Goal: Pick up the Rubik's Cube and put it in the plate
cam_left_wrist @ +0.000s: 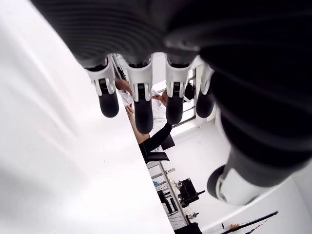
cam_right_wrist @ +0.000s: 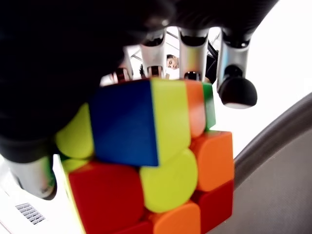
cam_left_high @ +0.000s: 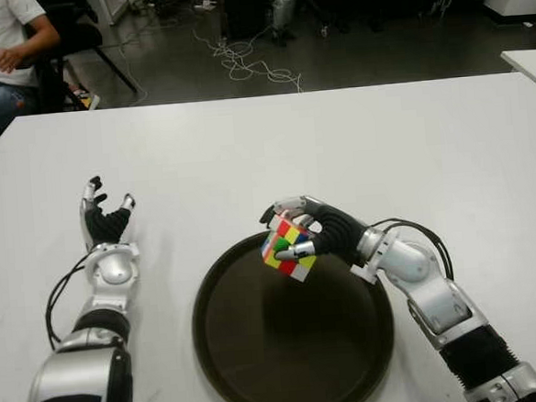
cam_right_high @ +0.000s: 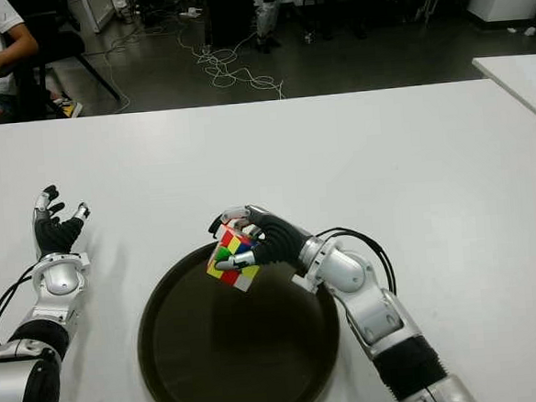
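From the head we see our right hand (cam_left_high: 309, 230) clamped on the Rubik's Cube (cam_left_high: 288, 246), over the plate (cam_left_high: 260, 349) rim's far edge; our left hand (cam_left_high: 104, 223) shows left of it above the worktop (cam_left_high: 246, 156). At our left wrist, fingers (cam_left_wrist: 141, 105) hang relaxed, empty. At our right wrist, the cube fills the grasp.

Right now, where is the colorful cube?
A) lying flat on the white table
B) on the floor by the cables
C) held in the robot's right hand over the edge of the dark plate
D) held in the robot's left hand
C: the right hand has its fingers around the Rubik's Cube, above the far rim of the plate; the left hand is empty.
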Available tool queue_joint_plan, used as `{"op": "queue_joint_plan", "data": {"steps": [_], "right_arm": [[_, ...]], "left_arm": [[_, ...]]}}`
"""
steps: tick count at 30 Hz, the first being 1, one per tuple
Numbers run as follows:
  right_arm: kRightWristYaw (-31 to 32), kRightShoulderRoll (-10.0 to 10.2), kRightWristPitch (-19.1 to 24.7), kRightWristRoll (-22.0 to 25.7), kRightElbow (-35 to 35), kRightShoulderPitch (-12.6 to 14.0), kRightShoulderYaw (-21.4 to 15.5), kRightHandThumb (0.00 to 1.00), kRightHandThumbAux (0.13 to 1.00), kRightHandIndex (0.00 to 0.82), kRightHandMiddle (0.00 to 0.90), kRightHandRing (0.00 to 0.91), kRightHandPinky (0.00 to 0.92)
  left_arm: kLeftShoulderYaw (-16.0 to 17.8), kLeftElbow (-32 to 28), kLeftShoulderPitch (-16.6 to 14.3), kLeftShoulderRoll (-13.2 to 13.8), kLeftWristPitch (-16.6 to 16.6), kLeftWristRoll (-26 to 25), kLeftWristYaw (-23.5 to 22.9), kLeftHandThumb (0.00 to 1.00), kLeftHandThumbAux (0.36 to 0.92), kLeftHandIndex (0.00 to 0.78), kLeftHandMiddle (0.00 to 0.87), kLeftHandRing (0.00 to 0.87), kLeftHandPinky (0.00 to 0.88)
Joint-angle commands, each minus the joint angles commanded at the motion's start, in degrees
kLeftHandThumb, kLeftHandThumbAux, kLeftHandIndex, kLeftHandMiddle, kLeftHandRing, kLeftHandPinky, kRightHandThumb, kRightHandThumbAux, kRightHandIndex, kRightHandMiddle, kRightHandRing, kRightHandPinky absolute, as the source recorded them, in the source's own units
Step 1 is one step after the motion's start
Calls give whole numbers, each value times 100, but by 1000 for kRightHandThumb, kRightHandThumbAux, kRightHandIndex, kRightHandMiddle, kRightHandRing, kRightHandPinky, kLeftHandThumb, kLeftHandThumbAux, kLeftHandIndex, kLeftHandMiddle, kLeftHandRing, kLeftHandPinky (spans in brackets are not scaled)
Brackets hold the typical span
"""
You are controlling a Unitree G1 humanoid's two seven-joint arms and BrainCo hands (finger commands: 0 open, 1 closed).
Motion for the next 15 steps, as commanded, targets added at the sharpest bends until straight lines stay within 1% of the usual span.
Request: {"op": "queue_joint_plan", "data": {"steps": [2,6,15], "right_arm": [[21,-3,55,10,-17,-2,-1,737,707,440,865,847,845],[48,-11,111,20,-34,-8,0,737,707,440,870,850,846],[62,-6,62,23,10,-22,6,735,708,440,868,847,839]], "left_arm": [[4,0,-2,0,11,-7,-11,95,740,106,147,141,121],[2,-4,-2,-1,30,-7,-14,82,730,92,140,138,116],[-32,-1,-3,12,89,28,7,78,722,83,135,132,119]]}}
